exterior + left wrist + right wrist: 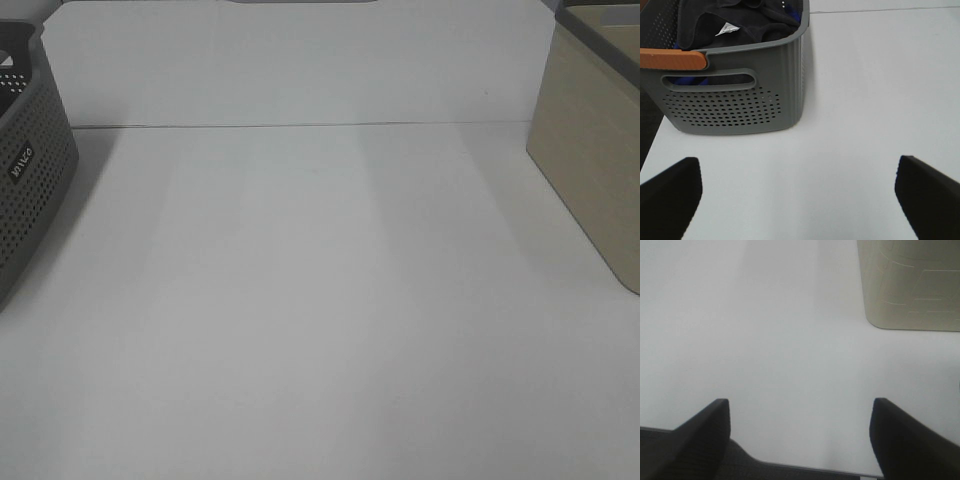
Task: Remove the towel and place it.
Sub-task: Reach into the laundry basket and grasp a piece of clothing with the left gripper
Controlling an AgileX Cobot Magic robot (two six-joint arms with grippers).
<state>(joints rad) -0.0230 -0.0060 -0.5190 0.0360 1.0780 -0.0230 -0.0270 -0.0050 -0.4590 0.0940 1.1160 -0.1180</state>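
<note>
Right now the dark towel (740,20) lies bunched up inside the grey basket (735,107), with a small white tag (727,28) showing; the basket sits on the white table (320,300); the left gripper (796,172) is wide open near the basket, holding nothing; the right gripper (801,412) is wide open too, near a beige bin (910,290).

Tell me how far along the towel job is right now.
Done: nothing yet; the dark towel lies bunched inside the grey perforated basket. In hand: nothing; the left hand is open and empty, facing the basket, and the right hand is open and empty near the beige bin. Left: grasp the towel, lift it out and place it.
</note>
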